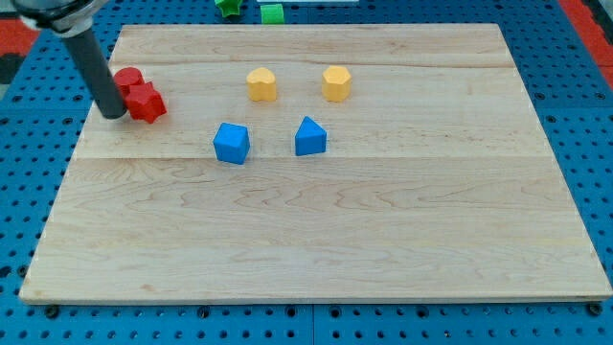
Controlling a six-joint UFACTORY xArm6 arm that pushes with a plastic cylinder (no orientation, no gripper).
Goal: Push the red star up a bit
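Observation:
The red star [147, 103] lies near the board's left edge, toward the view's top. A second red block [128, 79], rounder in shape, sits just above and left of it, touching or nearly touching it. My tip [114, 114] rests on the board right beside the star's lower left side, and the dark rod rises up and to the left from there, covering part of the red blocks' left side.
Two yellow blocks [261, 84] [336, 83] sit in the upper middle. A blue cube [231, 143] and a blue pointed block [309, 137] lie below them. Two green blocks [228, 7] [273, 12] lie off the wooden board [316, 240] at the view's top.

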